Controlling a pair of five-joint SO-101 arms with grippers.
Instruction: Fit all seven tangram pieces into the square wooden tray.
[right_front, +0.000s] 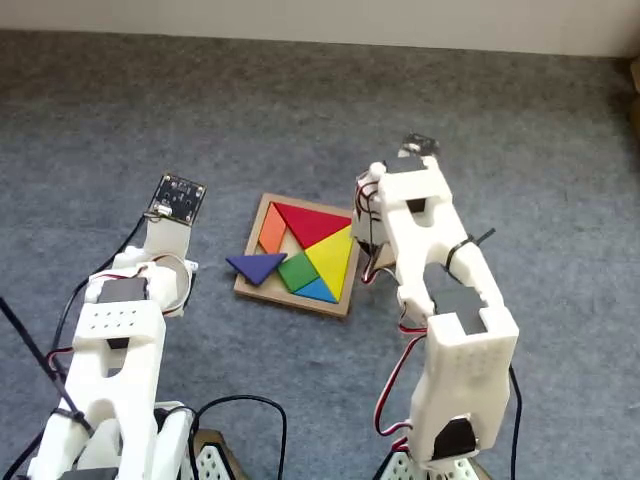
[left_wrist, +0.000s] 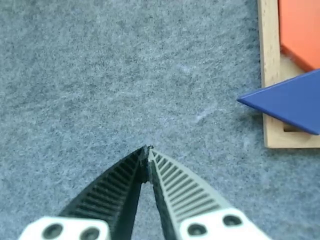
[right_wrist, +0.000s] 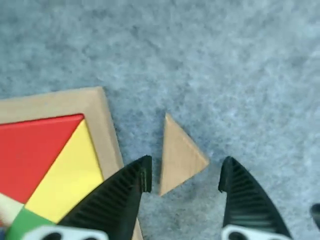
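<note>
Broadly, grey carpet covers the table. The left gripper is over bare carpet at the tray's 9 o'clock, fingertips pressed together on nothing. The right gripper is at 3 o'clock, spread wide. The square wooden tray holds several coloured pieces. A dark blue triangle overhangs its 8 o'clock rim. A plain wooden triangle lies flat just outside the tray, between the right gripper's fingers.

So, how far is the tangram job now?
Red, yellow, orange, green and light blue pieces lie in the tray. The dark blue triangle hangs over its edge, unseated. The open right gripper brackets the wooden triangle on the carpet, not yet gripped.
</note>
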